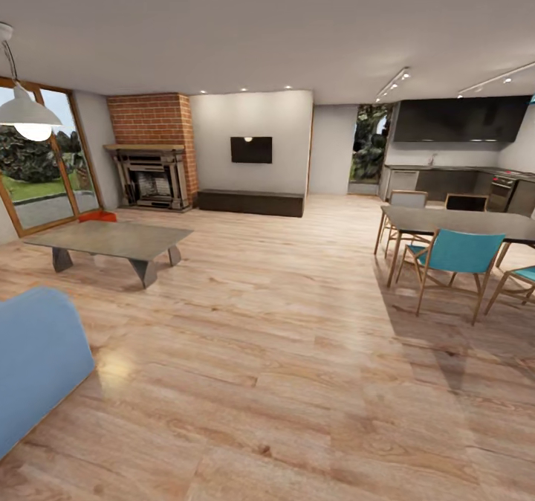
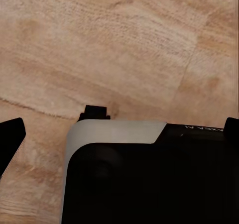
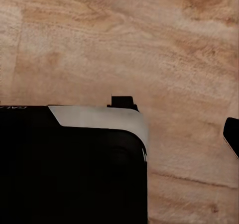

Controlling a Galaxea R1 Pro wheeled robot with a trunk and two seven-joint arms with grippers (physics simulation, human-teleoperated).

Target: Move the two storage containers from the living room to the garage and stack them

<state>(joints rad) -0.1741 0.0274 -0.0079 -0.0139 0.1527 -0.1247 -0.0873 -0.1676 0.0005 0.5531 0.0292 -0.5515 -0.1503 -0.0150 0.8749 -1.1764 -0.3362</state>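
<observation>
I am in the living room, on its light wood-plank floor (image 1: 297,352). One red-orange storage container (image 1: 98,216) peeks out behind the low grey coffee table (image 1: 111,239), near the brick fireplace (image 1: 152,155); most of it is hidden, and the second container is out of view. In the left wrist view my left gripper (image 2: 122,130) hangs over the planks with dark fingertips (image 2: 11,139) far apart and nothing between them. In the right wrist view my right gripper (image 3: 119,134) shows one fingertip (image 3: 232,134) at the frame's edge, spread wide over bare planks.
A light blue sofa (image 1: 33,360) stands close at the near left. A dining table (image 1: 461,222) with teal chairs (image 1: 453,259) is at the right, with kitchen counters behind. A white pendant lamp (image 1: 26,114) hangs at the upper left. My own dark base (image 2: 149,179) lies under both wrists.
</observation>
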